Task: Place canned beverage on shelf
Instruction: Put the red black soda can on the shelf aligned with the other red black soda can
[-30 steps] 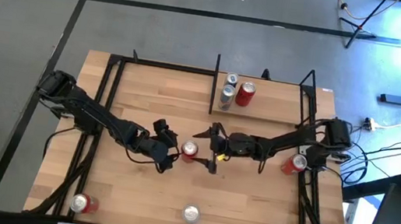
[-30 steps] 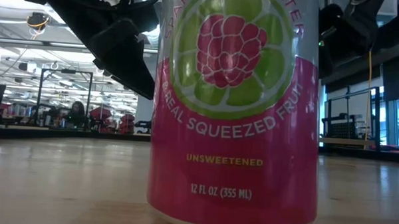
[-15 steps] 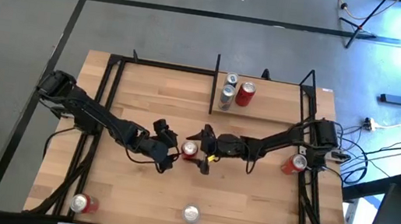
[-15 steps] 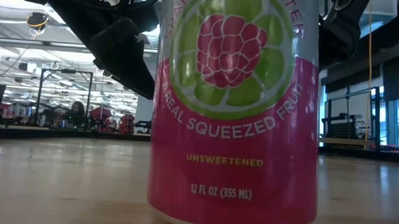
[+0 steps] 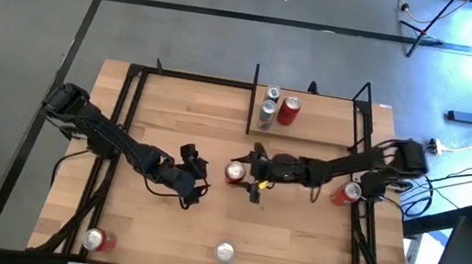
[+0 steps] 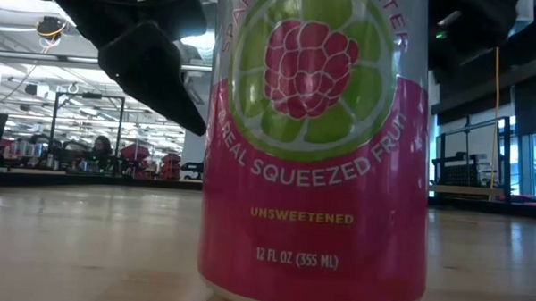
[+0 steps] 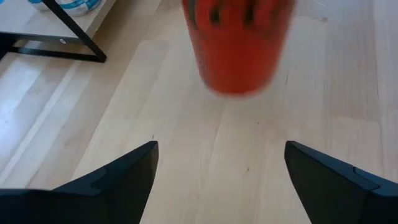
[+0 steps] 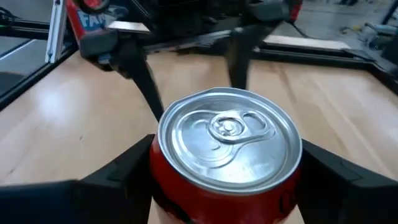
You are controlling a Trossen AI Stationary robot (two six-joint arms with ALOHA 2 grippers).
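Red and upright, the can (image 5: 235, 172) is held up off the table (image 5: 174, 114) near its middle, and the right gripper (image 5: 243, 172) has its fingers (image 8: 118, 180) on either side of it, gripping the body. In the right wrist view only the can's silver top and upper body show; its base is cut off. The left gripper (image 5: 196, 182) sits just beside the can toward the table's left edge, its fingers (image 7: 118, 177) spread wide and holding nothing. From the left wrist the can is blurred and its top is cut off.

A pink can (image 6: 317, 143) fills the low view right at the lens, hiding most of the table behind it; only dark arm parts show above it, and which arm is which there is hard to say.

The shelf (image 5: 310, 129) lies along the far edge toward the right corner, with two silver cans (image 5: 268, 104) and another red can (image 5: 289, 111) at its left end. More cans (image 5: 225, 253) stand along the near edge, and one (image 5: 345, 194) by the right edge.

Compared with a second ago, the red can is slightly farther right, the right gripper is closed in around it, and the left gripper is clear of it.
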